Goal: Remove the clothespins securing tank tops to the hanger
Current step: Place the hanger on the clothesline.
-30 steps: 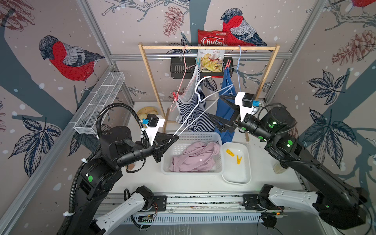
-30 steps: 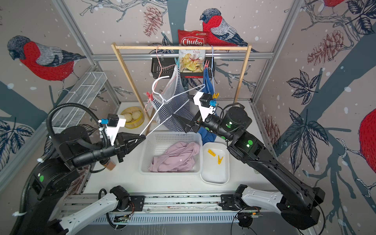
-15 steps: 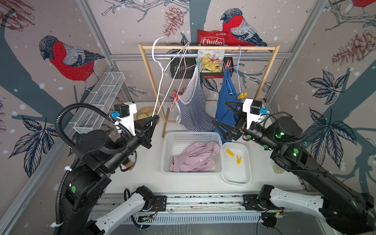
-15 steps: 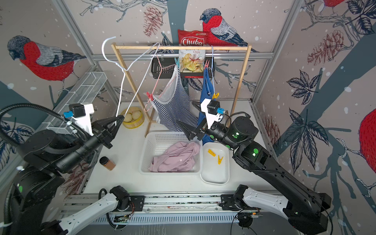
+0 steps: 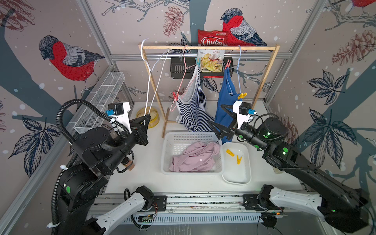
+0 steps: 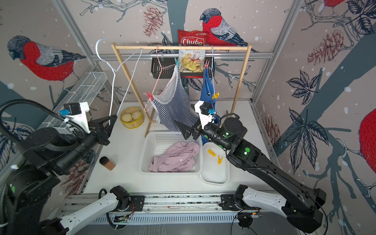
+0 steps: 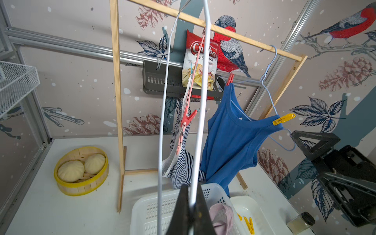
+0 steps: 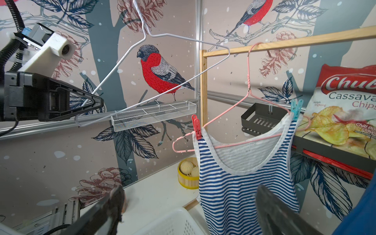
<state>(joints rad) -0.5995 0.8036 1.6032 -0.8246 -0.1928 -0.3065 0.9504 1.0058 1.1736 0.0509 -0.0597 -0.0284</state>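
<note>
Four clothespins escape right wrist view; left fingers clamp hanger, right fingers apart.

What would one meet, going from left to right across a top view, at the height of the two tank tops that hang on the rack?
white hanger → red clothespin → striped tank top → blue tank top → yellow clothespin
</note>
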